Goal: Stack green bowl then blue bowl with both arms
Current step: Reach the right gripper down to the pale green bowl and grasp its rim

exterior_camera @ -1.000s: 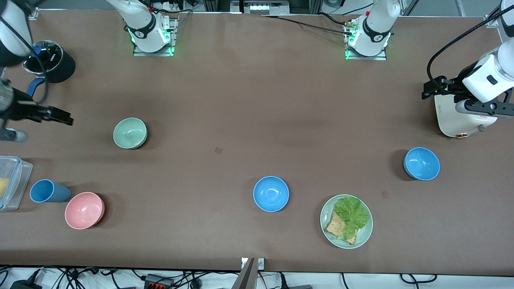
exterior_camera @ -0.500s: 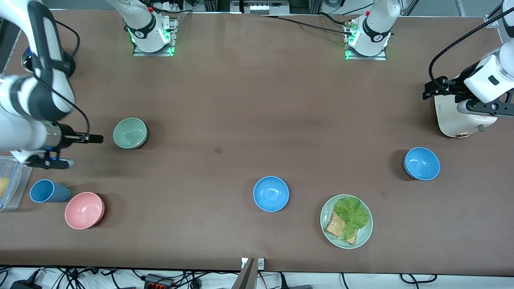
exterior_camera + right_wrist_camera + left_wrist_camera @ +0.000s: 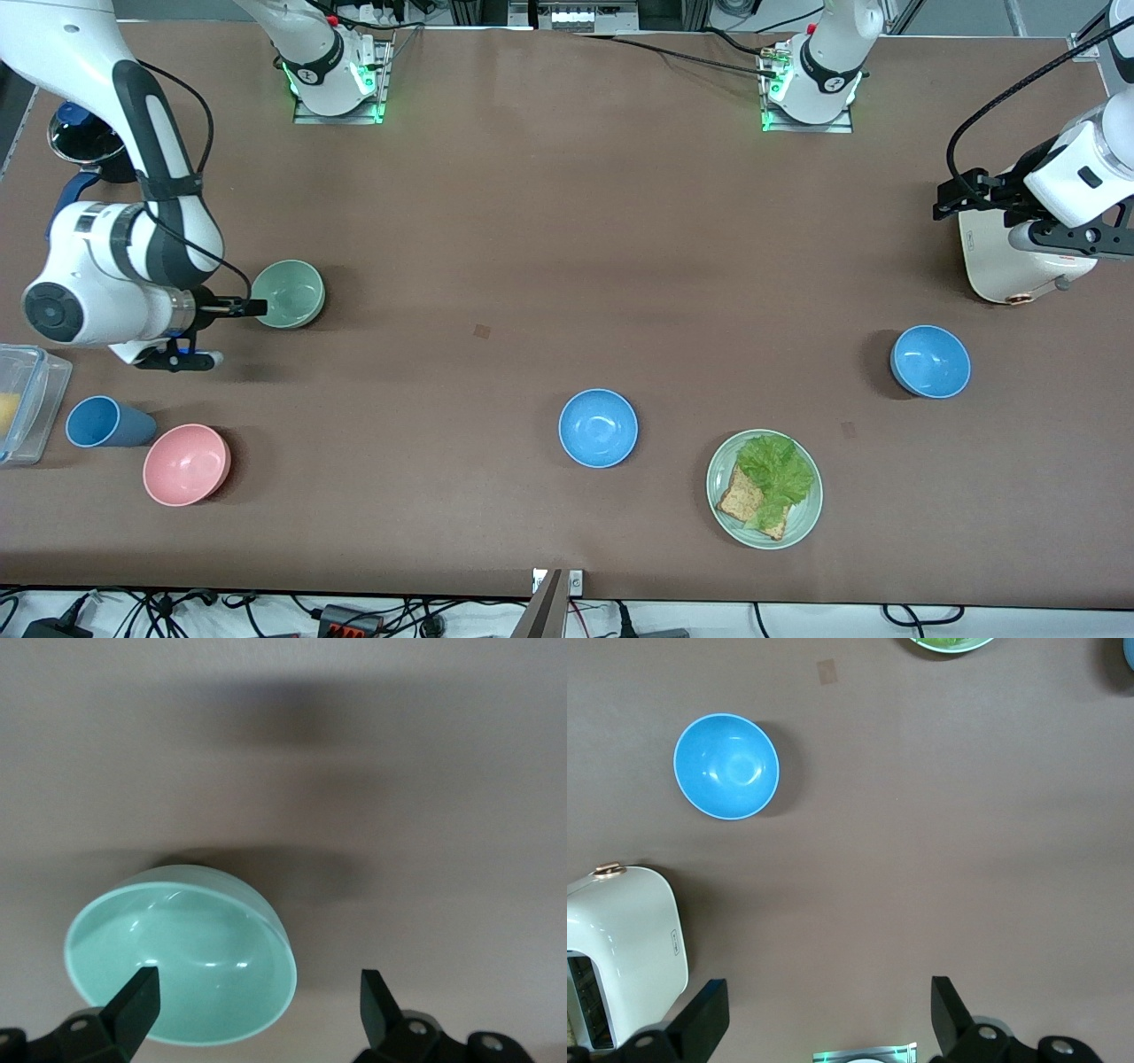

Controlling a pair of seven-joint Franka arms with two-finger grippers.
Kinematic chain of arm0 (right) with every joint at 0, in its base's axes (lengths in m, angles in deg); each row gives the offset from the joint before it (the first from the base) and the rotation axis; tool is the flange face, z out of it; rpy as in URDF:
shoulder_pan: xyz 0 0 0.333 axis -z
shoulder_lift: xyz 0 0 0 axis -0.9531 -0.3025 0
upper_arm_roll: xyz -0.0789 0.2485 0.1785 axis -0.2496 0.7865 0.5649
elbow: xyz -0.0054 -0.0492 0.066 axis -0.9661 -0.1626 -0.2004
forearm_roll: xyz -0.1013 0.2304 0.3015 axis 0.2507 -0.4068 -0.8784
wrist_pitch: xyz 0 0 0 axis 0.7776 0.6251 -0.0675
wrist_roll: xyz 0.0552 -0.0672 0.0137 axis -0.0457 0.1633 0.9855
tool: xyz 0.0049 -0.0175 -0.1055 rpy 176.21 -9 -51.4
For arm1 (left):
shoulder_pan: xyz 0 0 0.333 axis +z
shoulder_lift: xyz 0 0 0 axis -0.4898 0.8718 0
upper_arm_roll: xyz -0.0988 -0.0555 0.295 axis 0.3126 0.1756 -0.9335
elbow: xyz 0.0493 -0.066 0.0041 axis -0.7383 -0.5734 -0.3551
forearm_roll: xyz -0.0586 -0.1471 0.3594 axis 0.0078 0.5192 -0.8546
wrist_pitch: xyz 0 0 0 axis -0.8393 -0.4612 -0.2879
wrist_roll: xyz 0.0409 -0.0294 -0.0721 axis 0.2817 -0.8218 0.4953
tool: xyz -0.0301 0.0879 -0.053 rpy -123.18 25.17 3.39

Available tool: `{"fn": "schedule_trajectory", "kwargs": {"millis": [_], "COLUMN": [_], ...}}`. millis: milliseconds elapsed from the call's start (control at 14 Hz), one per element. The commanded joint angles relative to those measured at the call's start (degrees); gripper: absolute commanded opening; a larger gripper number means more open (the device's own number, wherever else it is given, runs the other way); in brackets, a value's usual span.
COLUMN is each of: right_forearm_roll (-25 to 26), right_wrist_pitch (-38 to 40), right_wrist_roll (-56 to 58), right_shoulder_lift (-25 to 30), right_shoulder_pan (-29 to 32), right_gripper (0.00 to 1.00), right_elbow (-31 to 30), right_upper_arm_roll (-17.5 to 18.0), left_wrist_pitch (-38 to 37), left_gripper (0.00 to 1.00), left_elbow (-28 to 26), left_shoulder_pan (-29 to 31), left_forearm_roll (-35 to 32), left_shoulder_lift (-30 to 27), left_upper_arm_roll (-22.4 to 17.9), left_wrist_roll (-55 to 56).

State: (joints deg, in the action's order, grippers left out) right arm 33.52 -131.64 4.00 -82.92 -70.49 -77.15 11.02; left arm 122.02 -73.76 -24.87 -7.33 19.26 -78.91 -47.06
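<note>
The green bowl (image 3: 288,293) sits upright toward the right arm's end of the table. My right gripper (image 3: 244,307) is still above its rim and open. In the right wrist view the right gripper (image 3: 255,1005) has one finger over the inside of the green bowl (image 3: 182,957) and the other outside the rim. One blue bowl (image 3: 930,361) sits toward the left arm's end and also shows in the left wrist view (image 3: 726,766). A second blue bowl (image 3: 598,428) sits mid-table, nearer the front camera. My left gripper (image 3: 955,197) (image 3: 828,1014) is open and empty beside the toaster.
A white toaster (image 3: 1001,261) stands under the left arm. A pale green plate (image 3: 811,514) with lettuce and toast lies near the mid-table blue bowl. A pink bowl (image 3: 186,464), blue cup (image 3: 106,423), clear container (image 3: 27,399) and black pot (image 3: 84,142) stand at the right arm's end.
My right arm has swung in from the table's end and lowered its gripper toward the green bowl's rim. The left arm has barely moved. No bowl has moved.
</note>
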Motion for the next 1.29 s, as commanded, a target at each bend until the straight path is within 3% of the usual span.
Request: {"fn": "schedule_trajectory", "kwargs": {"millis": [0,71,429,643,714,857,1214], "right_forearm_roll": [0.55,0.46,0.20,0.20,0.11,0.02,-4.89], "right_wrist_pitch": [-1.87,-1.95,-1.69,-1.43,-1.34,-1.08,4.98], "right_wrist_roll": [1.10,1.27,1.19,1.19,1.19,1.10,-1.08], "right_shoulder_lift": [-1.41,-1.94,-2.91,-2.83,-2.65,-2.04,-2.03], "right_shoulder_pan": [1.17,1.17,1.17,1.17,1.00,0.47,-3.29], "right_gripper": [1.00,0.94,0.35,0.06,0.00,0.00,0.00], "right_elbow": [-1.49,-1.84,-2.36,-2.46,-2.45,-1.93,8.33], "right_upper_arm_roll": [0.31,0.22,0.31,0.31,0.31,1.01,8.48], "left_wrist_pitch": [-0.95,-0.95,-0.95,-0.95,-0.95,-0.95,-1.04], "left_gripper": [1.00,1.00,1.00,1.00,1.00,1.00,1.00], "left_elbow": [1.48,1.48,1.57,1.57,1.48,1.57,1.83], "left_shoulder_pan": [0.12,0.12,0.12,0.12,0.03,0.03,0.12], "left_forearm_roll": [-0.04,-0.04,-0.04,-0.04,-0.04,-0.04,-0.04], "left_shoulder_lift": [0.69,0.69,0.69,0.69,0.69,0.69,0.69], "left_upper_arm_roll": [0.03,0.03,0.03,0.03,0.11,0.11,0.11], "left_wrist_roll": [-0.16,-0.16,-0.16,-0.16,-0.16,-0.16,-0.16]}}
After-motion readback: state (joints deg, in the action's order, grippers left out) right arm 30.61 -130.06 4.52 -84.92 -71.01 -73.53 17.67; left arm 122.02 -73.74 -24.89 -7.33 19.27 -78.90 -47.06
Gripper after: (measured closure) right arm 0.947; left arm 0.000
